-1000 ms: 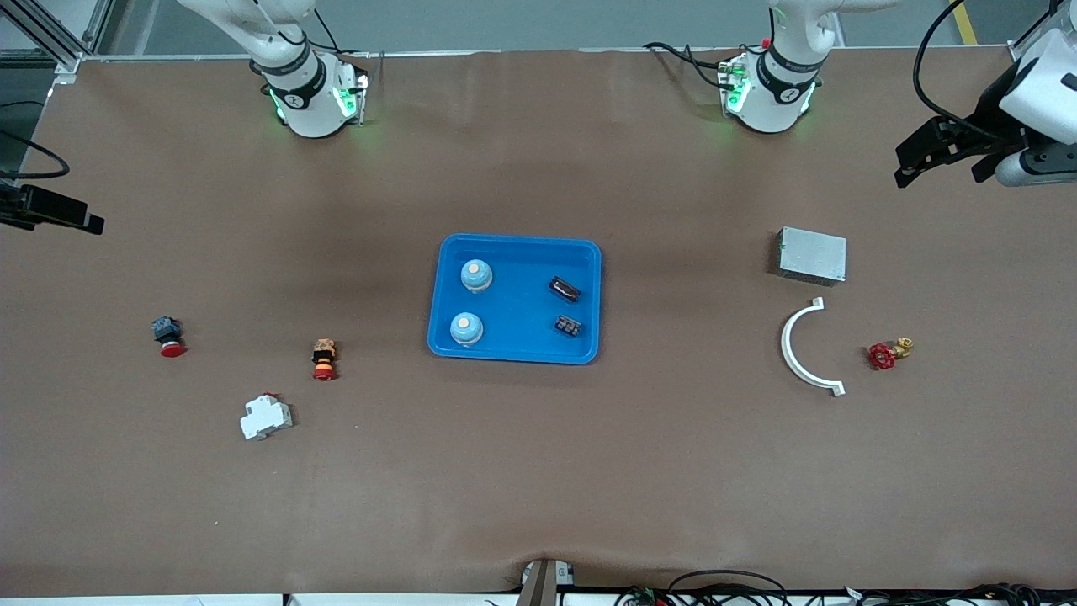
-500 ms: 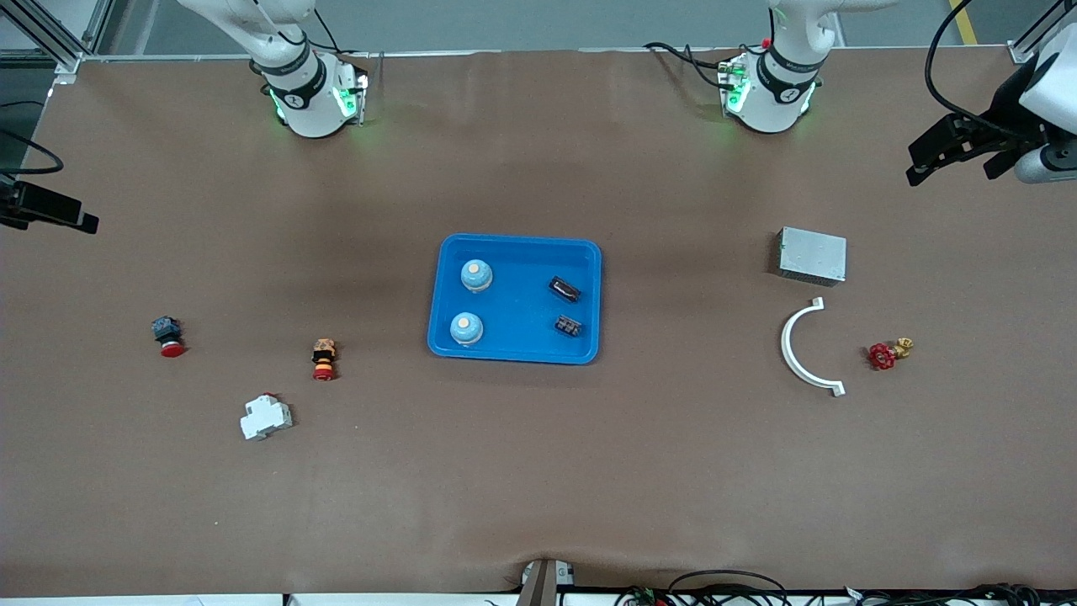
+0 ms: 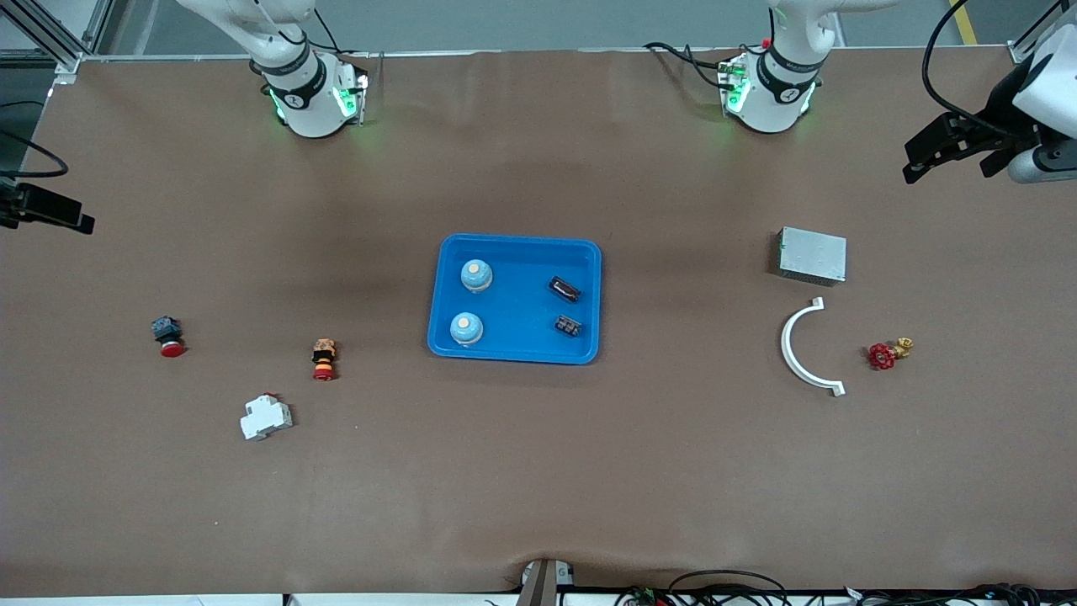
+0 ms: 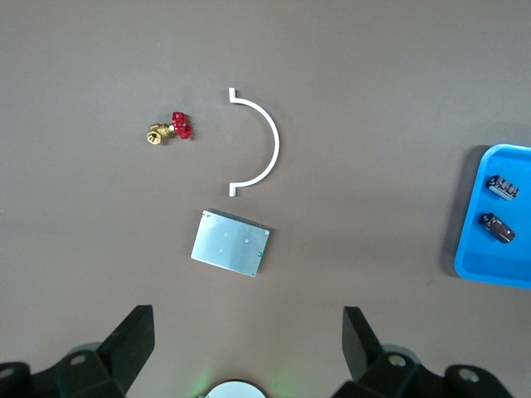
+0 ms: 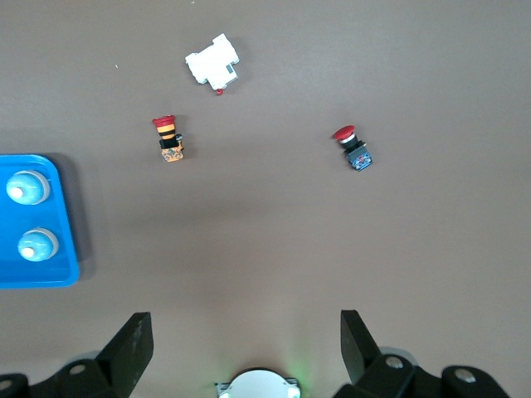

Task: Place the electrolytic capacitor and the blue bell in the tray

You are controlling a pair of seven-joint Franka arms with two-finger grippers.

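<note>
The bright-blue tray (image 3: 517, 313) lies at the table's middle. In it stand two blue bells (image 3: 476, 275) (image 3: 465, 329) and lie two small dark capacitors (image 3: 565, 289) (image 3: 568, 325). My left gripper (image 3: 947, 164) is open and empty, up over the left arm's end of the table, apart from everything. My right gripper (image 3: 55, 215) is open and empty over the right arm's end. The left wrist view shows its open gripper (image 4: 247, 319), the tray's edge (image 4: 477, 257) and both capacitors (image 4: 503, 186). The right wrist view shows its open gripper (image 5: 246, 323), the tray (image 5: 41, 274) and both bells (image 5: 25, 188).
A grey metal box (image 3: 812, 255), a white curved piece (image 3: 837, 388) and a red-handled brass valve (image 3: 888, 353) lie toward the left arm's end. Two red push buttons (image 3: 324, 359) (image 3: 167, 335) and a white breaker (image 3: 266, 417) lie toward the right arm's end.
Both grippers have stayed almost where they were. Nothing on the table has moved.
</note>
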